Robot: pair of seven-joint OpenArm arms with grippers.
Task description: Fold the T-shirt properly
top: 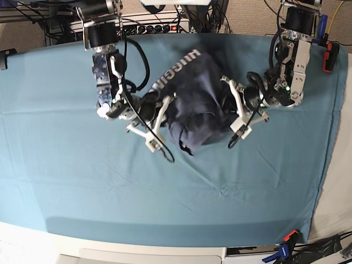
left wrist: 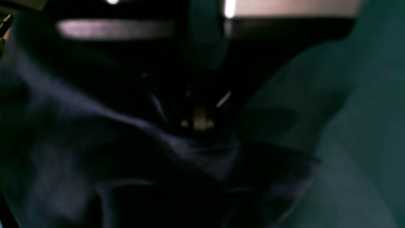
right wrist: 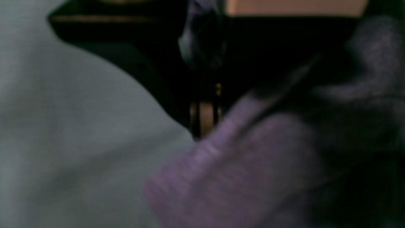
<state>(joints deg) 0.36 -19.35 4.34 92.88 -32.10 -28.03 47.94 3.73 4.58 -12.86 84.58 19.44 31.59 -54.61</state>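
Note:
The slate blue-grey T-shirt (top: 195,104) hangs bunched between my grippers over the table's back centre, with white lettering (top: 176,69) showing along its upper left. My left gripper (top: 225,108) holds up the shirt's right side and my right gripper (top: 166,107) its left side. In the blurred left wrist view, dark shirt folds (left wrist: 95,152) crowd up to the shut left gripper (left wrist: 205,41). The right wrist view shows purplish-grey T-shirt cloth (right wrist: 240,171) against the right gripper (right wrist: 202,41), with a strip of it pinched between the shut fingers.
A teal table cloth (top: 82,176) covers the whole table. Cables and a power strip (top: 154,25) run along the back edge. A clamp (top: 286,250) sits at the front right corner. The cloth's right edge (top: 330,137) borders a pale strip.

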